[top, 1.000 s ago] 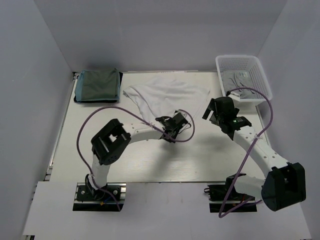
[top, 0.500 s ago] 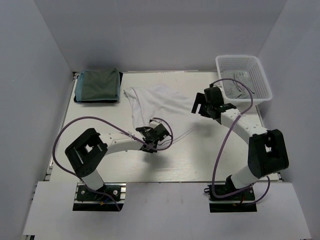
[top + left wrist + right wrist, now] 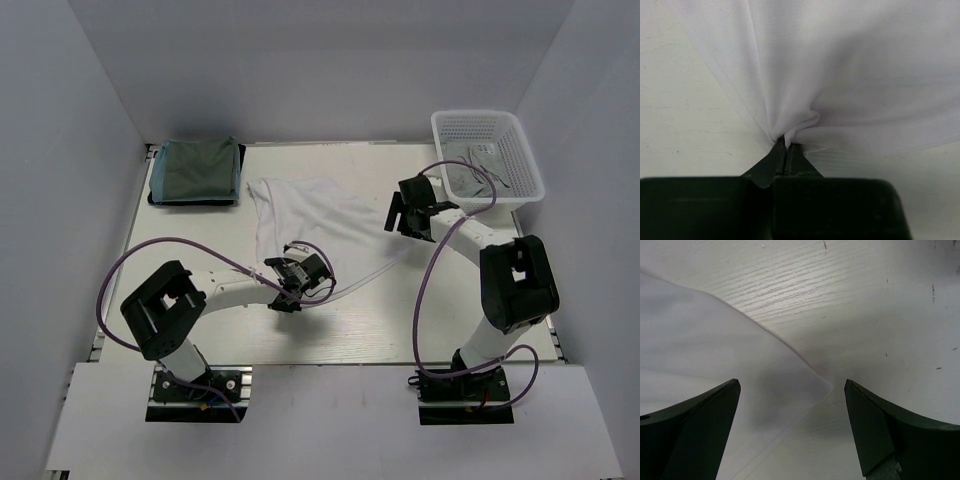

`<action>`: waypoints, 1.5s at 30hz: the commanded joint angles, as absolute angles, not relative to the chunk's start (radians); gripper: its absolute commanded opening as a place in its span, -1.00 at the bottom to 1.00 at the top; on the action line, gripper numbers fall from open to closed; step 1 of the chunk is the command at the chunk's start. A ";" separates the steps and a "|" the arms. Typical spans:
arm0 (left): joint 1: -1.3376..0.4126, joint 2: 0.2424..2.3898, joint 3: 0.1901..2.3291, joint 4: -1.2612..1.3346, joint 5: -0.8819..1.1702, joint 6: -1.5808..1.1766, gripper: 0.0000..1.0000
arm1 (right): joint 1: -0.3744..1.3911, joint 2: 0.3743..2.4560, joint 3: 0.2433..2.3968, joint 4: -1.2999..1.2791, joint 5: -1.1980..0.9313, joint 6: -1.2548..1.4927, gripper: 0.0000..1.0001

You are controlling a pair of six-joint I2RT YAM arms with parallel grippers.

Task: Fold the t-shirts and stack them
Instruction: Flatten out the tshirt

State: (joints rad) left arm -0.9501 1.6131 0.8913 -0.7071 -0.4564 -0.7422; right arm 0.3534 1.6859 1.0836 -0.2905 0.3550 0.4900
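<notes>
We see one pale wood-grain table (image 3: 400,320). One plain white wrinkly t-shirt (image 3: 310,205) lies bunched mid-table, its near edge partly hidden by the left arm. One white plastic lattice basket (image 3: 505,135) at far right holds pale grey cloth (image 3: 470,170); we can't count the shirts there. One folded dull teal-green t-shirt (image 3: 197,170) sits far left, and what's under it is unclear. Left gripper (image 3: 785,152) pinches a fold of the white shirt, jaws pressed together. Right gripper (image 3: 791,384) is spread wide around a corner of that shirt; contact unclear.
</notes>
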 commanded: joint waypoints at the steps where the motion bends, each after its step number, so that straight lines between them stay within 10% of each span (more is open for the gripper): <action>1: -0.945 1.611 0.865 -0.764 -0.442 -0.767 -1.00 | 0.344 1.675 1.043 -0.290 0.412 0.479 0.81; 17: -0.945 1.652 0.899 -0.785 -0.440 -0.795 -1.00 | 0.321 1.764 1.017 -0.242 0.333 0.471 0.29; 19: -0.945 1.661 0.899 -0.785 -0.440 -0.795 -1.00 | 0.311 1.775 1.016 -0.241 0.288 0.459 0.04; 22: -0.945 1.652 0.922 -0.785 -0.463 -0.795 -1.00 | 0.299 1.772 1.002 -0.241 0.268 0.462 -0.97; 36: -0.957 1.293 1.210 -0.777 -0.808 -0.717 -1.00 | 0.296 1.306 1.100 -0.262 0.198 0.373 -1.00; 45: -0.966 1.054 1.415 -0.411 -0.654 -0.260 -1.00 | 0.295 1.062 1.308 -0.299 0.360 0.308 -1.00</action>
